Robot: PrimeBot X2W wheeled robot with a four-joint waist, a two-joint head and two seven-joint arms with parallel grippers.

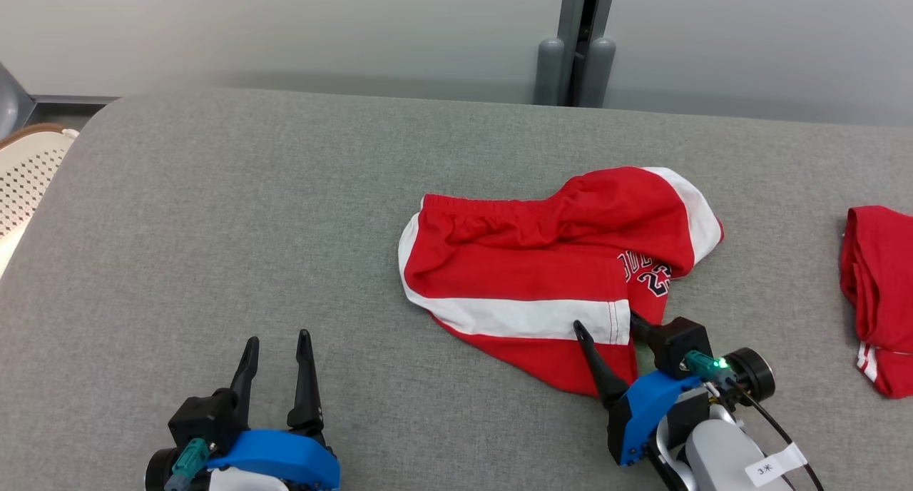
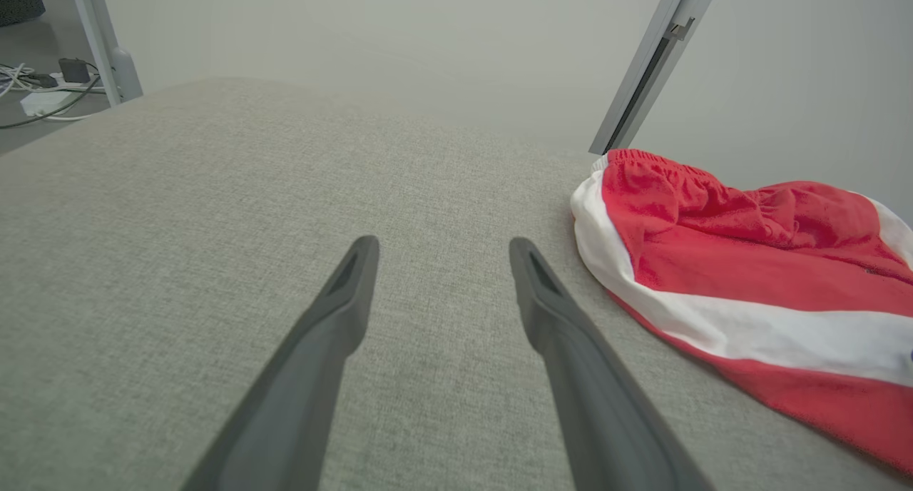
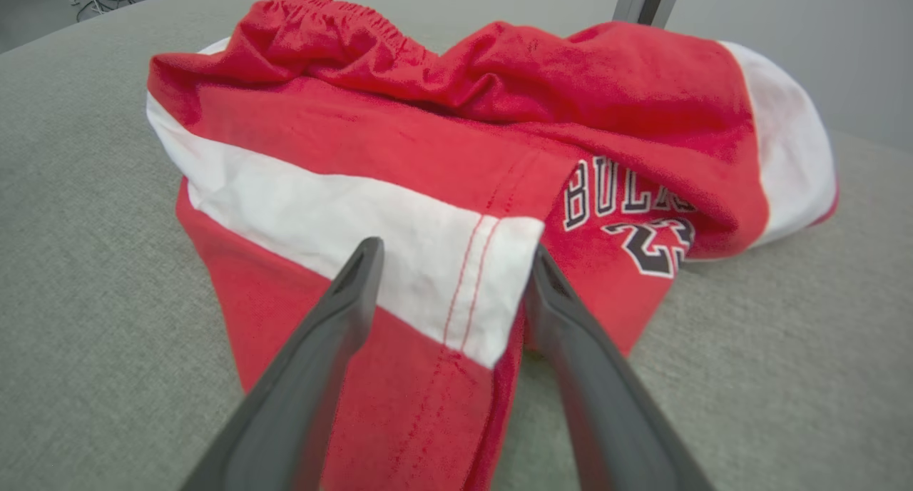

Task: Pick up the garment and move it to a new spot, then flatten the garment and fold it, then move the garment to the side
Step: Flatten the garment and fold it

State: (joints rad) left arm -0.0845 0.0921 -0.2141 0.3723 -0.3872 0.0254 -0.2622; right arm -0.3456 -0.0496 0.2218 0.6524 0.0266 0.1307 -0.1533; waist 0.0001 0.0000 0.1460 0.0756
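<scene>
- Head view, far left: a pale perforated basket is seen beyond the edge of the grey padded surface.
- At the lower left, the left gripper is held over bare surface, its fingers spread apart with nothing between them. In the left wrist view this gripper is pointed along the surface, and the garment is seen lying to its right, apart from it.
- Near the middle, the red and white garment is laid crumpled on the surface, its printed lettering partly covered by a fold.
- At the garment's near right corner, the right gripper is set with its fingers apart. In the right wrist view the white-striped hem corner is seen between the spread fingers of this gripper, not pinched.
- At the far right edge, a second red cloth is laid apart from the garment.
</scene>
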